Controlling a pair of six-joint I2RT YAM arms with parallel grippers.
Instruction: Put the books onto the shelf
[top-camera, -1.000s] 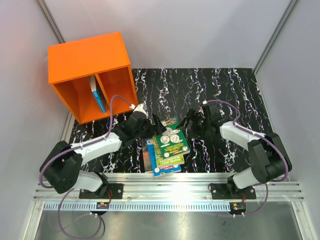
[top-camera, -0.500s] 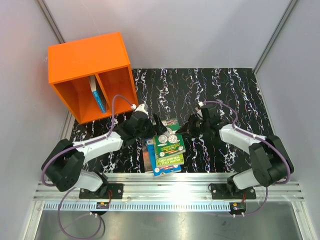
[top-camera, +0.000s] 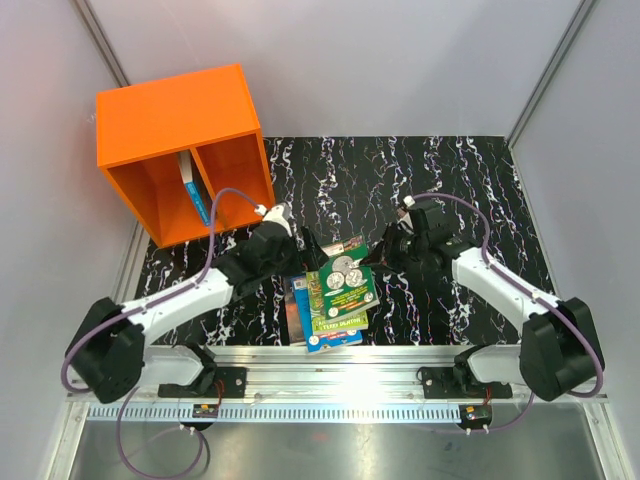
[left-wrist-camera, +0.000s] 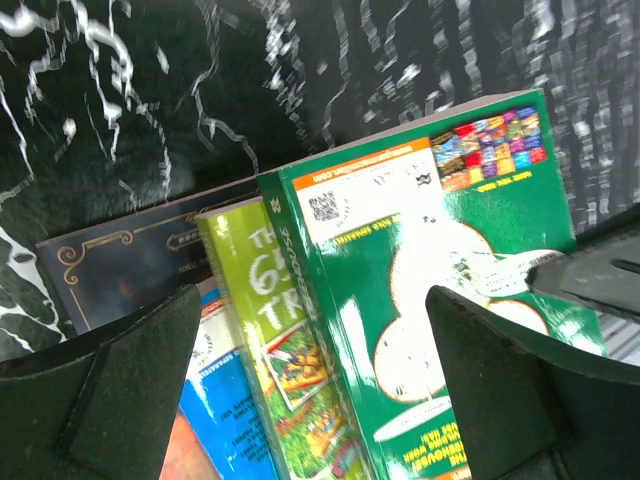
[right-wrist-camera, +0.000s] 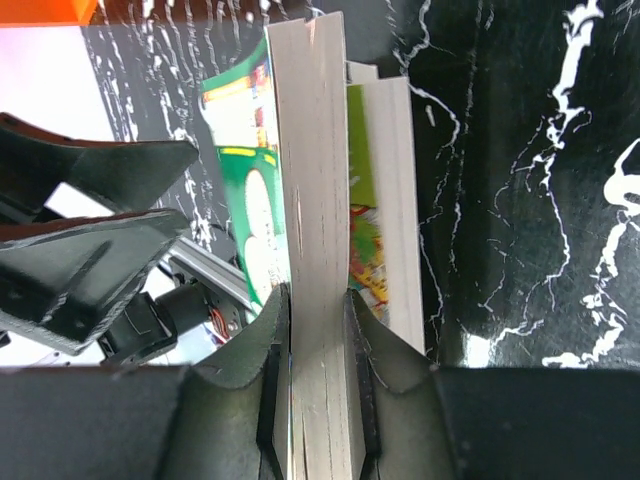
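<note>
While the green book (top-camera: 342, 288) lies on top of the stack (top-camera: 325, 338) at the table's 6 o'clock edge, I see its page edge pinched between the fingers of the right gripper (right-wrist-camera: 318, 300), which reaches it from 2 o'clock. That edge stands lifted off the lime-green book (right-wrist-camera: 380, 180) beneath. Under those two I make out a blue book (left-wrist-camera: 225, 400) and a dark book (left-wrist-camera: 130, 275) with a gold border. The left gripper (top-camera: 312, 247) hovers over the stack's 10 o'clock corner, its fingers spread wide above the covers. The orange shelf (top-camera: 175, 115) stands well apart at 10 o'clock on the black marbled table (top-camera: 450, 180). One blue-spined book (top-camera: 195, 190) leans inside it against the middle wall, seemingly in the left compartment.
</note>
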